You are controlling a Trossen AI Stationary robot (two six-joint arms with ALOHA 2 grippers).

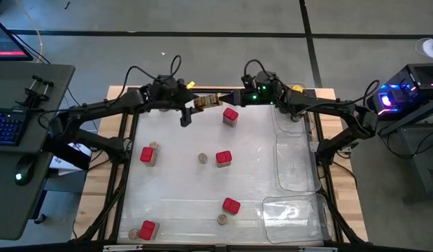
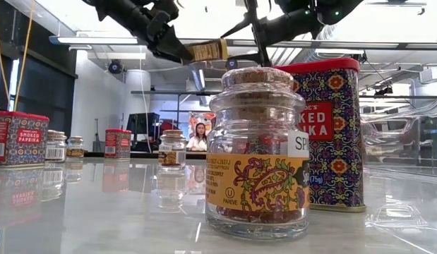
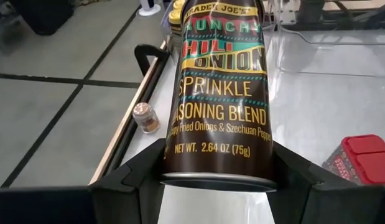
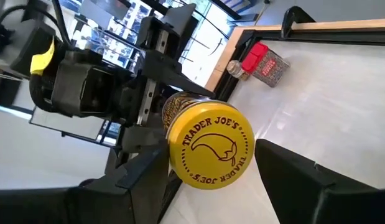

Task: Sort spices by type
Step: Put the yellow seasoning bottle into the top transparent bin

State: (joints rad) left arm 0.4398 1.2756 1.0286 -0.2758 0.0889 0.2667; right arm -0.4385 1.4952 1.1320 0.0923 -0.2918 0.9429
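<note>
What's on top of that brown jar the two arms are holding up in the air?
A yellow lid printed with a brand name caps the seasoning jar. What is inside cannot be seen; the label wraps all around it.

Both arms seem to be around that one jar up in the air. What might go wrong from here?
The yellow-lidded jar hangs between the left gripper and the right gripper, above the table. If the left lets go before the right grips the lid, the jar may drop. It could also land on the red tin nearby.
</note>
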